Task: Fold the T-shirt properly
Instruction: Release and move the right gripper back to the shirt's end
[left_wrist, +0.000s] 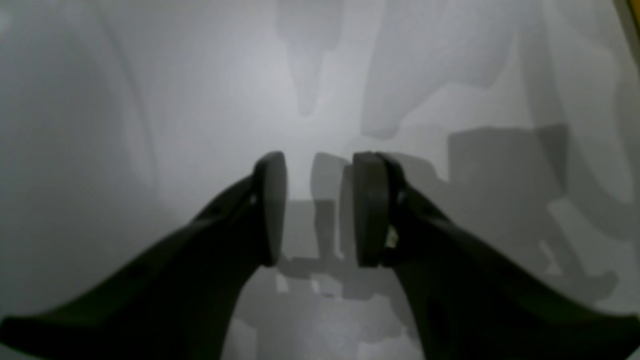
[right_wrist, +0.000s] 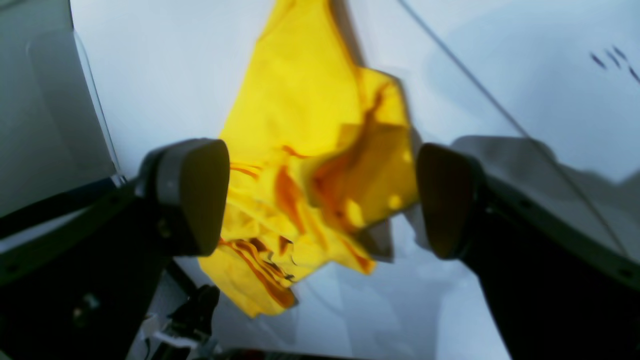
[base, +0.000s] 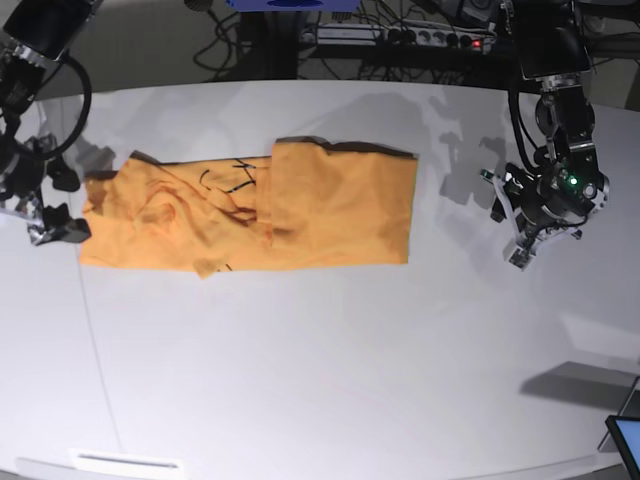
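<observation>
The orange-yellow T-shirt (base: 250, 212) lies on the white table (base: 320, 360), left of the middle, with one end folded over into a flat panel (base: 345, 205) and the other end crumpled. Dark squiggles show near its middle. My right gripper (base: 58, 228) is open at the shirt's left edge. In the right wrist view the right gripper (right_wrist: 320, 200) stands wide open above the crumpled cloth (right_wrist: 310, 165), holding nothing. My left gripper (base: 520, 245) hangs over bare table to the right of the shirt. In the left wrist view the left gripper (left_wrist: 320, 210) has its jaws apart and empty.
Cables and a power strip (base: 440, 40) lie behind the table's far edge. A screen corner (base: 625, 440) shows at the lower right. A white strip (base: 125, 462) sits near the front edge. A thin seam (base: 95, 350) runs down the table's left side.
</observation>
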